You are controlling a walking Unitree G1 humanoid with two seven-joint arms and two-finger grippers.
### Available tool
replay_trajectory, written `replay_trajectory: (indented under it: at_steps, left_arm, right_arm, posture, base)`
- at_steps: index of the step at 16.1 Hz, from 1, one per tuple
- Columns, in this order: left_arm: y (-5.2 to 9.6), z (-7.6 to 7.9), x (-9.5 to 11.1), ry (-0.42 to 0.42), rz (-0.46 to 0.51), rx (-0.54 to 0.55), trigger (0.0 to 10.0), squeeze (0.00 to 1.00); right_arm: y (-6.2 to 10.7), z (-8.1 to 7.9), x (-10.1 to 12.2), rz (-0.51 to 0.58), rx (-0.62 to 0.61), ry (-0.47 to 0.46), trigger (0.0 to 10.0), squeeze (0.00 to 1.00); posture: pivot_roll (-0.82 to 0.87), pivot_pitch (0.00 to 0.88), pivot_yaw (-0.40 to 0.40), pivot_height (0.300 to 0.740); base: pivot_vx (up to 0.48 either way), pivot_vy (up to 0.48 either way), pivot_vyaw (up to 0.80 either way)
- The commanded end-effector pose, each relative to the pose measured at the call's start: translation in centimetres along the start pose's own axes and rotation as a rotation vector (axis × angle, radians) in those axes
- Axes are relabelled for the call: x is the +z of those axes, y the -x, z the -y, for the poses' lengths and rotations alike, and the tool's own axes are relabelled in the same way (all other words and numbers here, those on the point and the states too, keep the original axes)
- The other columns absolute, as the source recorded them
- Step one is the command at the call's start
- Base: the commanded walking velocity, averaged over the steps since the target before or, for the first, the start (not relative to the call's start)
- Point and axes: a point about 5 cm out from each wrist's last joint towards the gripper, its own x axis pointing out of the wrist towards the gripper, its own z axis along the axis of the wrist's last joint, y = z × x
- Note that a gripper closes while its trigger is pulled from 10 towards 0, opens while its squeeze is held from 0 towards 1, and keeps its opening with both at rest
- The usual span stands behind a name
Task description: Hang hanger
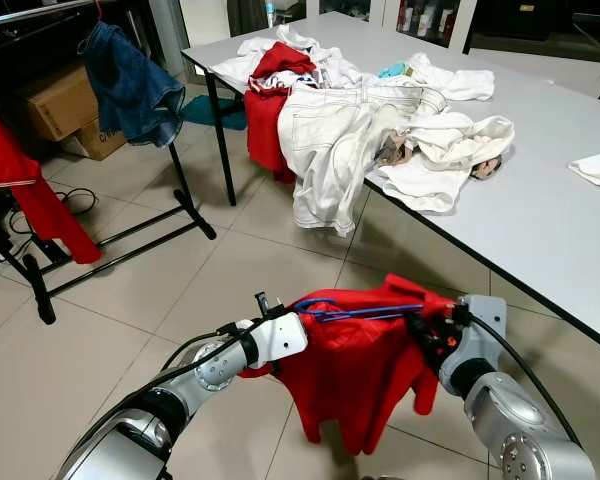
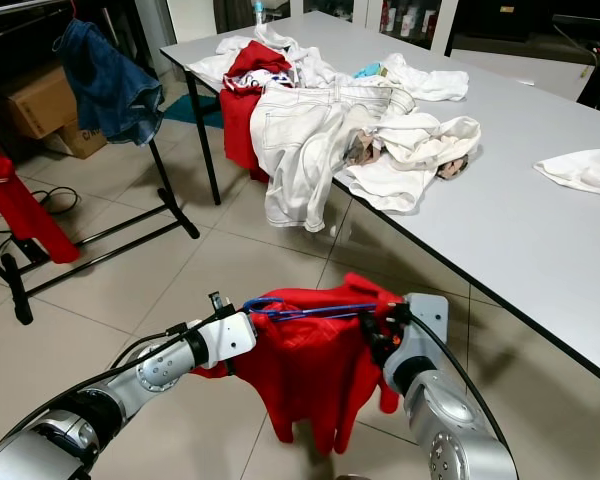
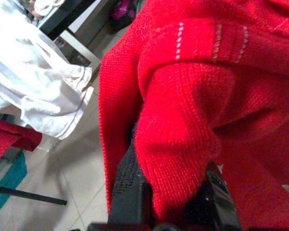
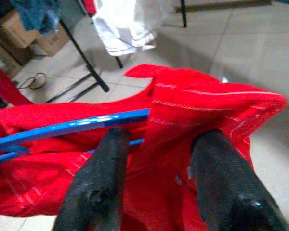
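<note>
Across the right side of the room a long grey table [image 1: 540, 230] is seen, with a heap of clothes [image 1: 360, 110] piled on its near end: white trousers [image 1: 330, 150] are draped over the edge, and a red garment [image 1: 265, 125] hangs beside them. On the left, a black clothes rack [image 1: 110, 240] is stood on the tiled floor [image 1: 180, 290], with a denim piece [image 1: 130, 85] and a red piece [image 1: 25, 190] hung from it. Cardboard boxes [image 1: 65, 105] are stacked behind it.

Low in the foreground a red sweater [image 1: 355, 370] is held up above the floor between both arms, with a blue hanger [image 1: 365, 312] threaded through its neck opening. The left gripper [image 3: 171, 192] is closed on a fold of the sweater's knit. The right gripper [image 4: 159, 192] is set on the other shoulder, its fingers [image 4: 103, 178] open around the red cloth just below the hanger's bar.
</note>
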Motion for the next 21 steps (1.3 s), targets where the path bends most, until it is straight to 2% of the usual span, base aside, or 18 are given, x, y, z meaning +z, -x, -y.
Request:
replay_trajectory:
  at_steps: [1,4,9,13,16,18,21]
  left_arm:
    - [-0.1,-0.2,0.3,-0.012,0.021,0.009,10.0,0.0]
    - [-0.2,-0.3,0.5,-0.015,0.026,0.011,10.0,0.0]
    - [-0.2,-0.4,0.6,-0.017,0.034,0.018,10.0,0.0]
    - [-0.2,-0.2,0.5,-0.015,0.032,0.018,10.0,0.0]
    - [-0.3,-0.2,0.6,-0.015,0.033,0.02,10.0,0.0]
    - [-0.4,-0.2,0.6,-0.006,0.033,0.025,10.0,0.0]
    - [-0.4,-0.2,0.7,0.009,0.035,0.029,10.0,0.0]
  right_arm:
    - [0.2,-0.9,0.5,0.036,0.062,-0.002,0.0,0.0]
    - [-0.5,-1.0,0.5,0.034,0.046,0.003,0.0,0.0]
    - [-0.9,0.5,-0.9,-0.033,-0.09,-0.006,0.0,0.0]
    - [-1.0,1.0,-0.7,-0.015,-0.139,-0.038,0.0,0.0]
    - [-0.9,0.5,0.6,0.074,-0.095,-0.082,0.0,0.0]
    - [-0.8,-0.9,1.2,0.112,0.023,-0.1,0.0,0.0]
    - [-0.4,-2.6,1.1,0.111,0.166,-0.098,0.0,0.0]
  posture:
    - [-0.18,0.0,0.066,0.74]
    - [-0.18,0.0,0.067,0.74]
    - [-0.18,0.0,0.063,0.74]
    - [-0.17,0.0,0.059,0.74]
    - [-0.18,0.0,0.061,0.74]
    - [-0.18,0.0,0.063,0.74]
    - [-0.18,0.0,0.064,0.74]
  base:
    - [0.0,0.0,0.0]
    - [0.0,0.0,0.0]
    - [0.0,0.0,0.0]
    - [0.0,0.0,0.0]
    - [0.0,0.0,0.0]
    - [0.0,0.0,0.0]
    - [0.0,0.0,0.0]
